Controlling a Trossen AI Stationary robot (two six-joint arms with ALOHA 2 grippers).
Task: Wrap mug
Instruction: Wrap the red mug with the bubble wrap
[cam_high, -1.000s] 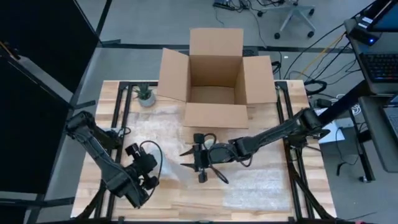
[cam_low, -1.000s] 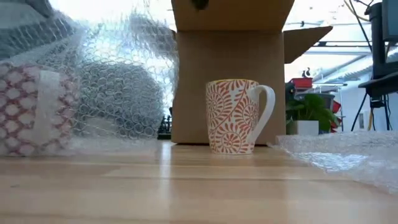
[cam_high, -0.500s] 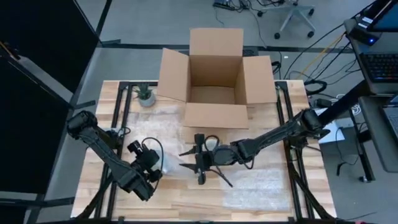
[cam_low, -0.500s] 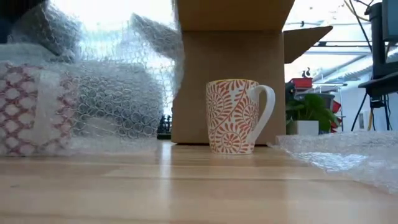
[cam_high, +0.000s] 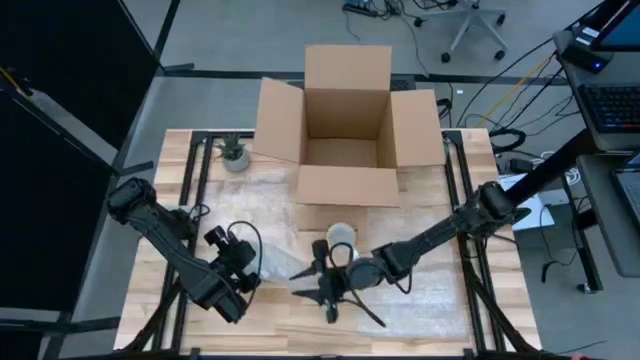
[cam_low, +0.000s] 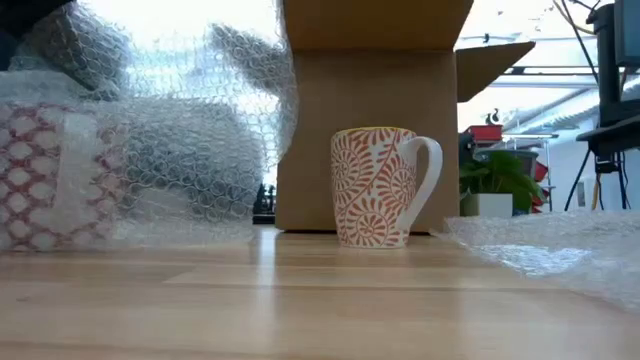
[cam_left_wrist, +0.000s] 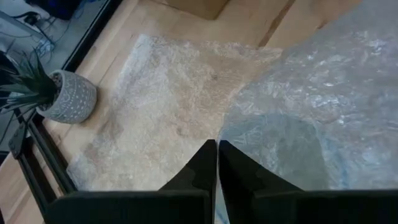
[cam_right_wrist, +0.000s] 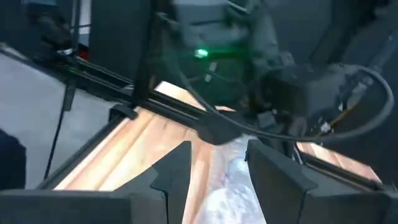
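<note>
Lying nearest, bench: pale wooden planks on a black frame, carrying all items below.
Left gripper: low over the near-left bench; fingers pressed together on the edge of the clear bubble wrap sheet.
Right gripper: near the bench's front centre, pointing toward the left gripper; fingers open with nothing between them, the wrap lying beyond their tips.
Wrapped bundle: red-and-white patterned object under bubble wrap, at the left of the low view.
Mug: white ceramic with orange leaf pattern, upright and unwrapped, handle to the right in the low view; just behind the right gripper in the high view, in front of the box.
Second wrap sheet: flat on the left half of the bench.
Cardboard box: brown, flaps open, at the far centre.
Potted plant: small green plant in a grey pot, far-left corner.
</note>
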